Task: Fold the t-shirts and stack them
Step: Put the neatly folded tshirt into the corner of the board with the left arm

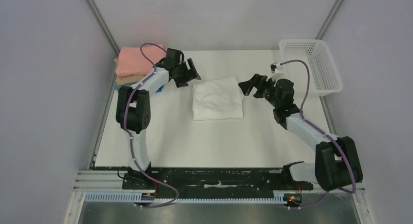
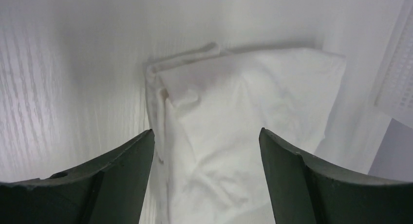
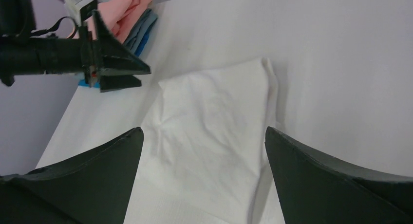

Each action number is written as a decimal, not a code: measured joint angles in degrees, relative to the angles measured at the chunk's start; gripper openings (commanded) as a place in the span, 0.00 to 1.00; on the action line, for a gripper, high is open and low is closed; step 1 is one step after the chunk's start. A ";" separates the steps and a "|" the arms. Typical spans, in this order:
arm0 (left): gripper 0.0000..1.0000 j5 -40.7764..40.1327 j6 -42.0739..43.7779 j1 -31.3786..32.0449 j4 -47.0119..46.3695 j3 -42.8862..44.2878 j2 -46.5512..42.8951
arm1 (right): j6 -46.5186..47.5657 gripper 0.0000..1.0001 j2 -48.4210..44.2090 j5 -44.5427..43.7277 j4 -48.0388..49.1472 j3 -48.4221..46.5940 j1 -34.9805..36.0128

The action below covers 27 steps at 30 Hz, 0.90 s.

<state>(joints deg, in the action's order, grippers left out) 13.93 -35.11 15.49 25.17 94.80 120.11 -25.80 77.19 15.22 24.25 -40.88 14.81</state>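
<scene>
The white shirt [image 1: 217,98] lies folded in a rough rectangle mid-table [image 1: 195,141], between the two grippers. The left gripper [image 1: 191,75] hangs by its left edge and the right gripper [image 1: 248,86] by its right, both with fingers apart, holding nothing. The folded shirts [image 1: 139,63] sit stacked at the far left corner.

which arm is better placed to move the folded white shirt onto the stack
Probably left. Its jaws stand open by the white shirt edge facing the pink-topped stack, which lies beside that arm. The right arm is across the shirt, nearer the basket.
</scene>
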 measured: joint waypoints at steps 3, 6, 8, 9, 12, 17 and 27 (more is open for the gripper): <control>0.85 0.17 -0.07 0.00 -1.62 -7.93 -6.19 | -2.82 0.98 -5.86 -1.66 3.54 7.72 -2.62; 0.84 1.44 -0.09 0.28 -3.41 -14.58 -8.31 | -5.38 0.98 -9.05 -1.27 5.49 15.04 -4.52; 0.83 1.81 -0.11 0.87 -4.13 -18.43 -8.15 | -6.80 0.98 -10.71 -0.50 5.70 18.16 -5.46; 0.82 1.99 -0.13 1.33 -4.13 -19.91 -7.98 | -7.30 0.98 -11.54 -0.17 5.73 19.17 -5.86; 0.71 2.69 -0.61 2.86 -5.64 -20.72 -7.76 | -8.20 0.98 -14.14 1.42 6.75 20.90 -6.97; 0.37 1.44 -2.19 6.19 -7.87 -20.11 -5.68 | -8.17 0.98 -16.39 4.74 8.72 21.11 -8.09; 0.02 -17.07 -4.17 15.39 2.01 -4.63 2.67 | -9.11 0.98 -14.21 12.04 12.33 23.67 -11.82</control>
<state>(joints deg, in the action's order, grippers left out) -3.14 -39.29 30.87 27.18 90.17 122.78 -34.92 62.98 27.27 36.58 -17.21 2.98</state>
